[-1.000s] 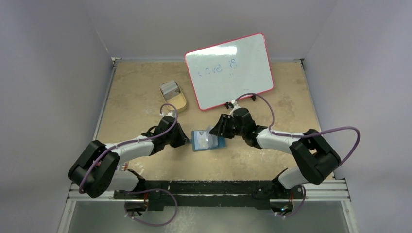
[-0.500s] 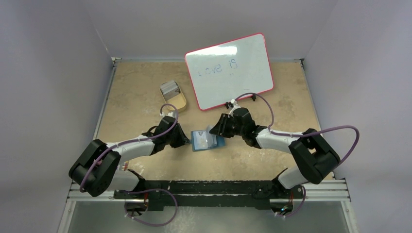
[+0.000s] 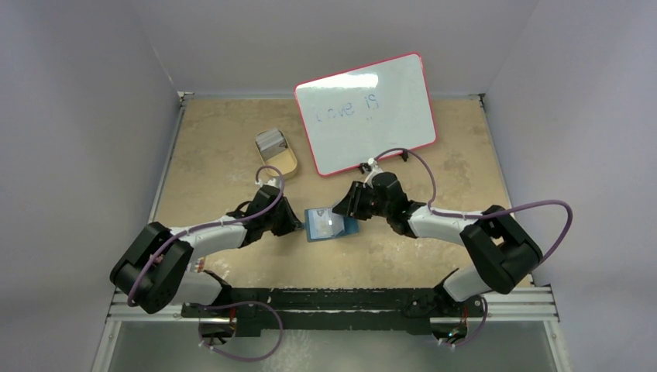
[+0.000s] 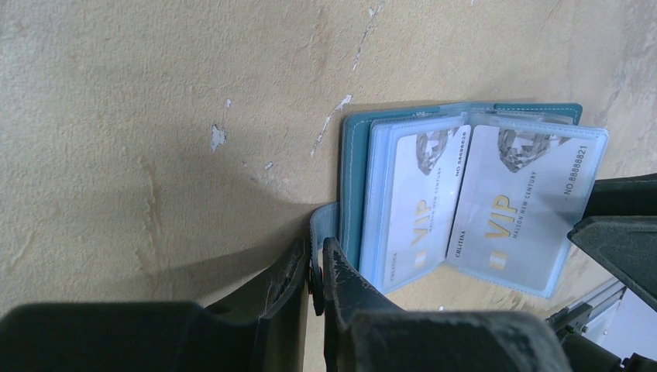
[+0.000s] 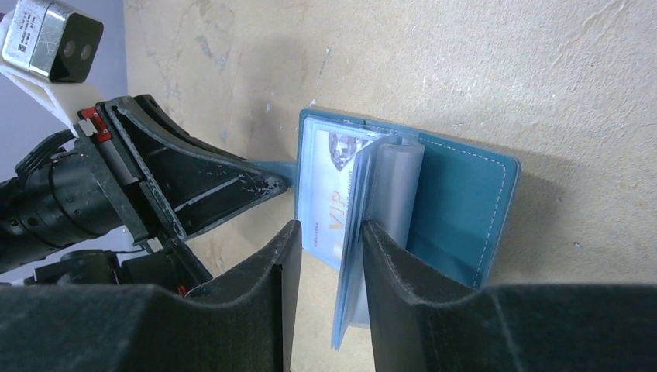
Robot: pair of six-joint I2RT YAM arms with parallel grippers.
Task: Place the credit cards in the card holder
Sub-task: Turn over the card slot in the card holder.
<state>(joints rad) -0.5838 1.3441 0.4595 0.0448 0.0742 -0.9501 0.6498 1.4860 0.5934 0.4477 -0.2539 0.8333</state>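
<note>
The teal card holder (image 3: 329, 225) lies open on the table between both arms. Its clear sleeves hold two grey-silver VIP cards (image 4: 515, 194). My left gripper (image 3: 297, 225) is shut on the holder's snap tab (image 4: 324, 225) at its left edge. My right gripper (image 3: 343, 209) is open, and a raised clear sleeve leaf (image 5: 352, 256) stands between its fingers, against the right one. The holder's teal cover (image 5: 457, 201) lies flat under it. More grey cards (image 3: 270, 140) sit in the tan tray (image 3: 284, 163) at the back left.
A red-framed whiteboard (image 3: 364, 112) lies at the back centre, just behind my right arm. The tan tray is behind my left arm. Grey walls close in the table on the left, right and far sides.
The raised sleeve leaf has dropped lower toward the holder. My right gripper has shifted slightly with it. My left gripper has kept its hold on the tab.
</note>
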